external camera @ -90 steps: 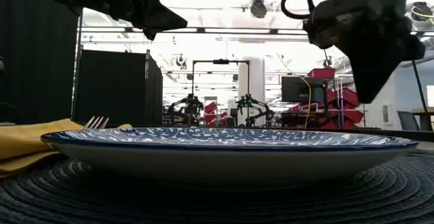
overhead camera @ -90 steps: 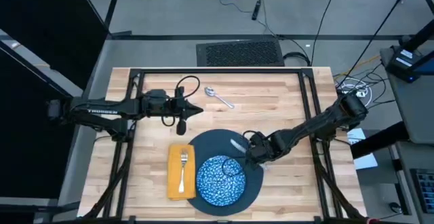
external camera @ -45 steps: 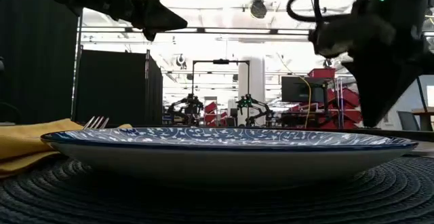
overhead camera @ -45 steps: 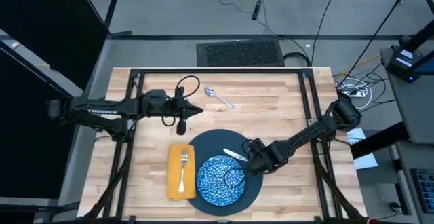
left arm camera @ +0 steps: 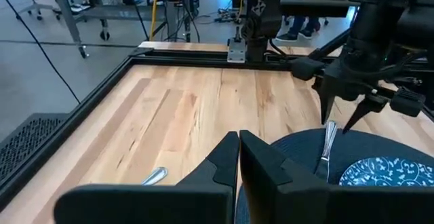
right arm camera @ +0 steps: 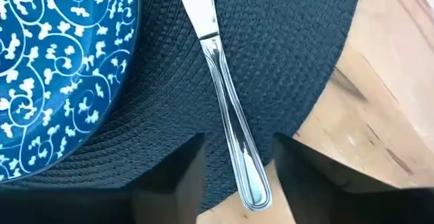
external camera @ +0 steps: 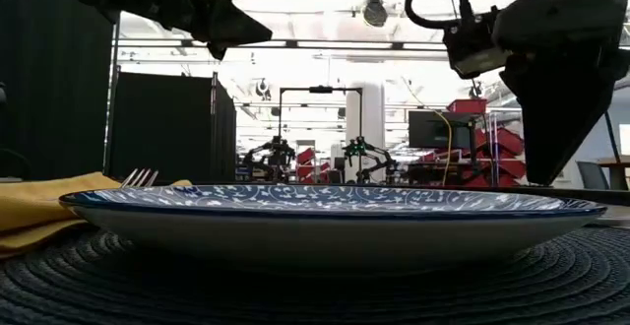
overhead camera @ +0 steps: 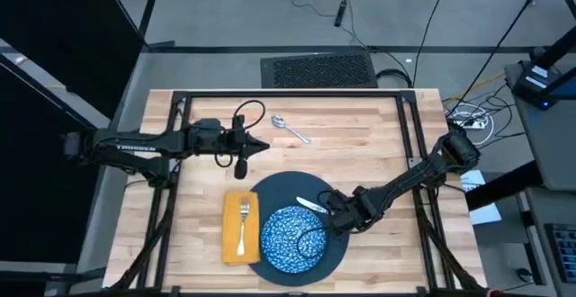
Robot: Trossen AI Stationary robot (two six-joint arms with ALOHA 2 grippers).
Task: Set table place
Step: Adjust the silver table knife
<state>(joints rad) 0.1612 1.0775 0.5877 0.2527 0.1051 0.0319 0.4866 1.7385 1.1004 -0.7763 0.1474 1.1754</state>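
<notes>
my right jaws (overhead camera: 335, 221) hover low over the round dark mat (right arm camera: 291, 68), at the edge on the far side from the napkin, spread wide with nothing between them. directly under them lies the knife (right arm camera: 220, 81): slim polished silver, a smooth blade and a long handle with a raised outline and a rounded end. it rests flat on the mat, just beside the dish (right arm camera: 54, 61), apart from its rim, with the handle end reaching the mat's edge where the tabletop (overhead camera: 378, 144) planks begin.

the mat is a coarse woven dark slate-blue circle. the dish sits on its middle, blue with white swirling leaf patterns, shallow with a dark rim.

on the other side of the mat lies the napkin (overhead camera: 239, 229), mustard yellow, folded into a long rectangle, touching the mat's edge. the fork (overhead camera: 243, 223) lies lengthwise on it, silver, tines pointing away from the near tabletop edge.

the spoon (overhead camera: 290, 130) lies alone on the bare light wood, well beyond the mat toward the far edge.

my left jaws (overhead camera: 261, 147) hang above the tabletop, between spoon and napkin, pressed together and holding nothing.
</notes>
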